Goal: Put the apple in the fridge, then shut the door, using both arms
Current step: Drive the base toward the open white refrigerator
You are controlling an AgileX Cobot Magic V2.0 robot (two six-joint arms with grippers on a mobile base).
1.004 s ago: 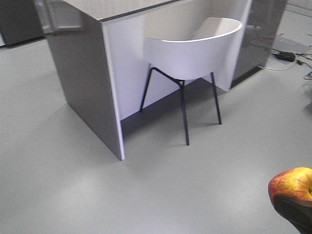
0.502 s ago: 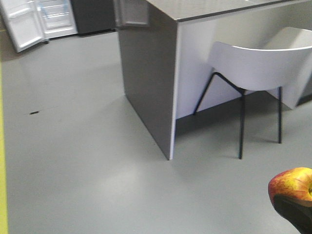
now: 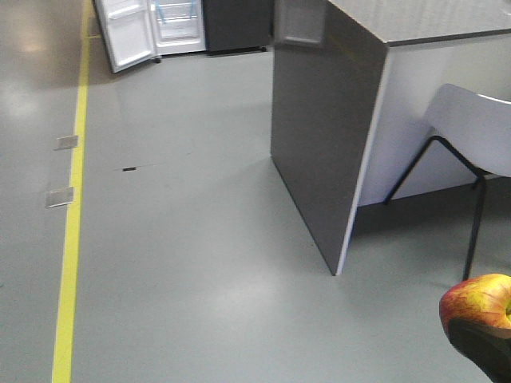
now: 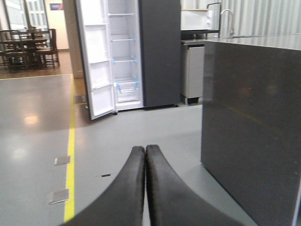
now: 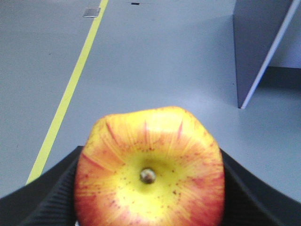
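Right hand [image 5: 150, 159] clamps the apple [image 5: 148, 172] from both sides; left hand [image 4: 145, 188] points forward, fingers [image 4: 129, 190] together.

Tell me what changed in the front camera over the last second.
The view swung left: the counter and chair slid right, and the open fridge and yellow floor line came into view. The apple stayed put in the right tool, bottom right corner.

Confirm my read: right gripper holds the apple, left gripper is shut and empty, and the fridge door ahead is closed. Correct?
Not quite: the door is open, not closed; the left wrist view shows it swung wide, with the fridge interior exposed. The right gripper does hold the apple and the left gripper is shut and empty.
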